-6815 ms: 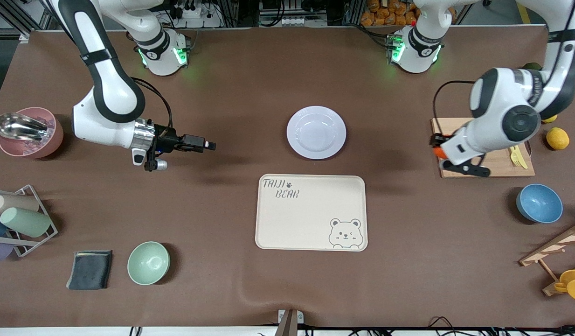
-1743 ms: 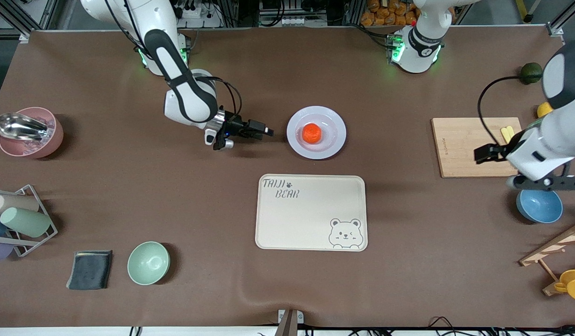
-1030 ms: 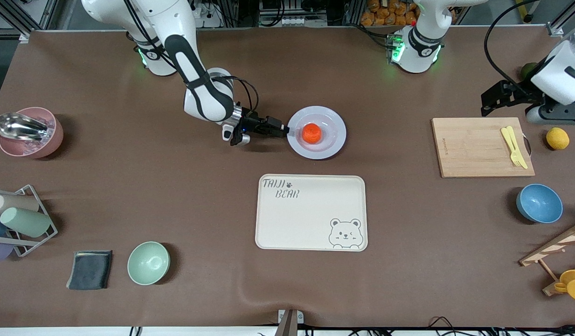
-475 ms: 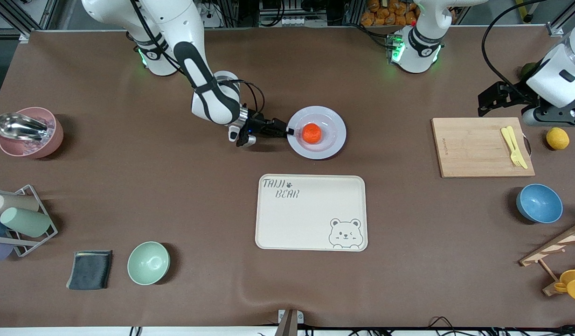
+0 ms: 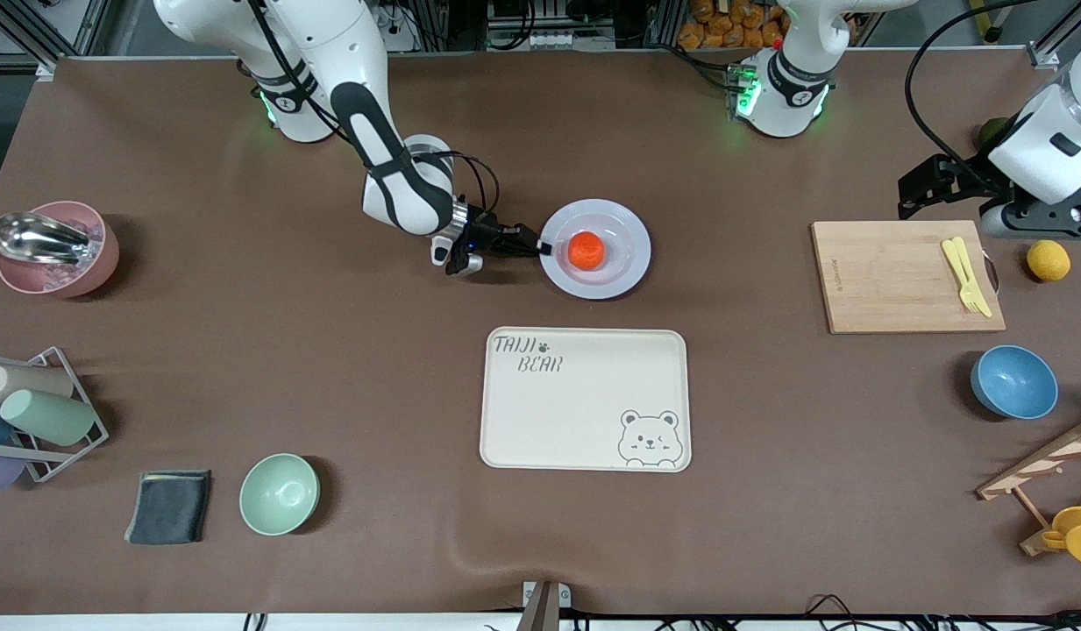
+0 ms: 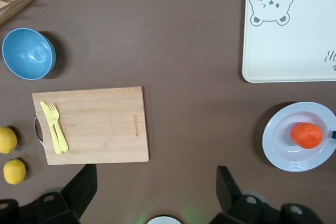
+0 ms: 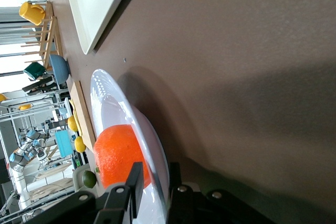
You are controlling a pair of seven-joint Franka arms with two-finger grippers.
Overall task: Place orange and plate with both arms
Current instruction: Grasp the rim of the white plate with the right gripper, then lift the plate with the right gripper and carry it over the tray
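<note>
The pale round plate lies mid-table, farther from the front camera than the cream tray, with the orange in its middle. My right gripper is low at the plate's rim on the right arm's side. In the right wrist view its jaws straddle the rim of the plate, one finger above it by the orange and one beneath. The right gripper stands narrow, with a slim gap showing on the upper side. My left gripper hangs open and empty, high over the table beside the cutting board. The left wrist view shows the left gripper, the plate and the orange.
A cream bear-print tray lies nearer the front camera than the plate. A cutting board with a yellow fork, a lemon and a blue bowl are at the left arm's end. A green bowl, a dark cloth and a pink bowl are at the right arm's end.
My right gripper has slid onto the plate's rim and its jaws have narrowed around it. The left arm has risen and now hangs high beside the cutting board. The plate has not moved; the orange has been put on it.
</note>
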